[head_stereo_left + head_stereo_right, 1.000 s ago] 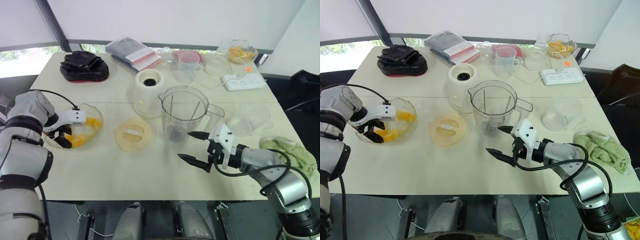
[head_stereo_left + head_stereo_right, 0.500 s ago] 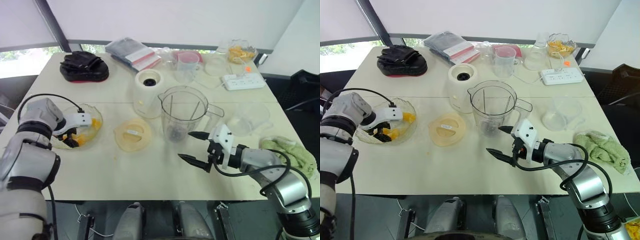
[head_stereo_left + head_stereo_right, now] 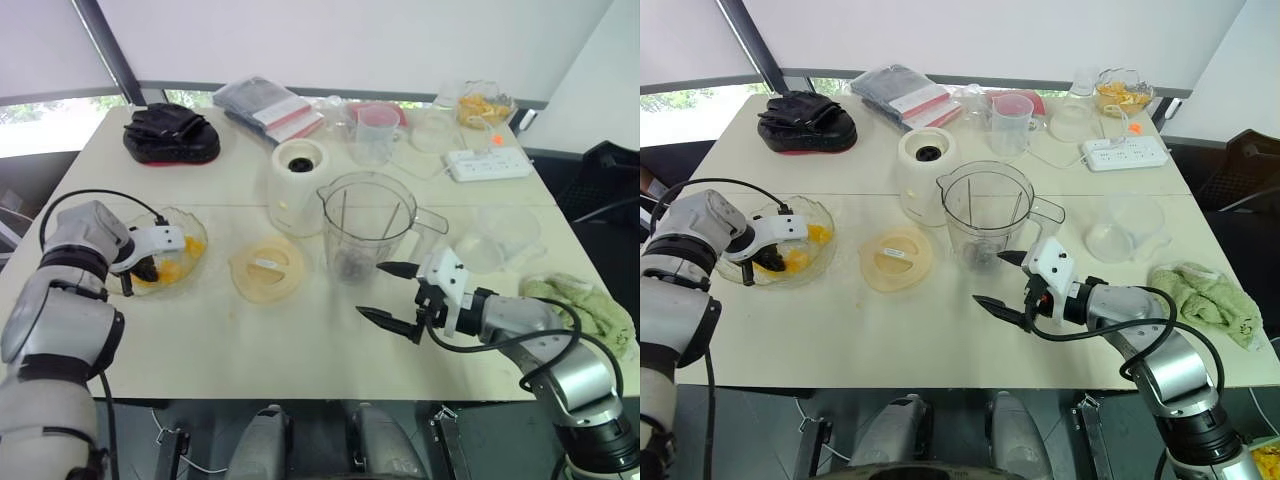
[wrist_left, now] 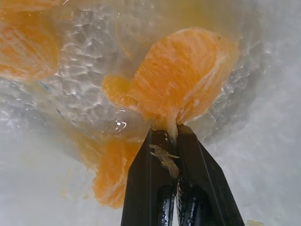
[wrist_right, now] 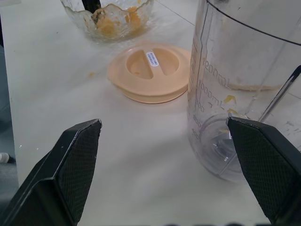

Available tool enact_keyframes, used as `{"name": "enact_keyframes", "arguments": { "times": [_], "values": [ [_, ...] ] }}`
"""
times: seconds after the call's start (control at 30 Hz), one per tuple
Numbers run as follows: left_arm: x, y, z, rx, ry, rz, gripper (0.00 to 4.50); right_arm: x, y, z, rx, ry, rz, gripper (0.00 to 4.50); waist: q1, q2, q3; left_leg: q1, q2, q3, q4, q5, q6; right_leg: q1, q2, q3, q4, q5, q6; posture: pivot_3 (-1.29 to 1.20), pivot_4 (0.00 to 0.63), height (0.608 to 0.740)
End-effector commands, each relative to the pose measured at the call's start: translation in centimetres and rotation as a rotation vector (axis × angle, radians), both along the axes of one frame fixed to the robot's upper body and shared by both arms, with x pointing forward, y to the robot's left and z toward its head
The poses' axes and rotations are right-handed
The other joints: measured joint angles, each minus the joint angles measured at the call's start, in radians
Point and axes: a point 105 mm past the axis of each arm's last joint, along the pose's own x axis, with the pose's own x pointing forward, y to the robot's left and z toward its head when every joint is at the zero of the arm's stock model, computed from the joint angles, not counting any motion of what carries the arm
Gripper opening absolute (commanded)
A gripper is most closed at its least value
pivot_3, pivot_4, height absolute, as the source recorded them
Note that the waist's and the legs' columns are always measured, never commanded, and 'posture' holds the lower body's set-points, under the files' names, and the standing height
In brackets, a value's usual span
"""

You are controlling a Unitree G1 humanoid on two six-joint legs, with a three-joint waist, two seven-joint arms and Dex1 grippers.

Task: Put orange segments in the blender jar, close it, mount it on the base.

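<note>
Pinching the soft, slippery orange segment [image 4: 183, 80] by its thin tip, the closed left claw [image 4: 168, 133] likely risks tearing it.

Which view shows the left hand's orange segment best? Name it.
Left wrist view: orange segment close up, edge pinched by the left hand. Eye views show small orange patches in the glass bowl; right wrist view, the bowl far off.

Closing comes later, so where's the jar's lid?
The lid lies flat on the table between the glass bowl, on the robot's left, and the blender jar.
</note>
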Motion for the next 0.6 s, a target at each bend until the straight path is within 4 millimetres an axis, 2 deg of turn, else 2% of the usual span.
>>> {"name": "enact_keyframes", "arguments": {
  "times": [0.03,0.2,0.3,0.43,0.6],
  "values": [
    [0.1,-0.4,-0.3,-0.06,-0.019,0.022,0.12,0.2,0.2,1.2,0.007,-0.059,0.011,4.5,0.001,0.0,0.0,0.0,0.0,0.0,0.0,0.0,0.0,0.0,0.0,0.0,0.0,0.0,0.0,0.0,0.15,0.74],
    [0.3,-0.5,0.6,-0.103,-0.047,0.017,0.12,0.3,0.1,1.2,0.002,-0.062,0.013,4.5,0.003,0.0,0.0,0.0,0.0,0.0,0.001,0.0,0.0,0.0,0.0,0.0,0.001,0.0,0.0,0.0,0.15,0.74],
    [0.4,-0.1,1.2,-0.09,-0.072,0.007,0.93,0.6,0.1,1.3,-0.001,-0.065,0.016,4.5,0.001,0.0,0.0,0.0,0.0,0.0,0.001,0.0,0.0,0.0,0.0,0.0,0.001,0.0,0.0,0.0,0.15,0.74],
    [0.7,-0.2,1.7,-0.072,-0.08,-0.014,2.8,0.8,0.1,1.2,-0.004,-0.065,0.02,4.5,0.0,0.0,0.0,0.0,0.0,0.0,0.001,0.0,0.0,-0.001,0.0,0.0,0.002,0.0,0.0,0.0,0.15,0.74],
    [1.4,-1.1,2.5,-0.077,-0.099,-0.048,2.8,1.0,0.1,1.2,-0.006,-0.068,0.024,4.5,0.0,-0.001,0.0,0.0,0.0,0.0,0.002,0.0,0.0,-0.002,0.0,0.0,0.003,0.0,0.0,0.0,0.15,0.74]
  ]
}}
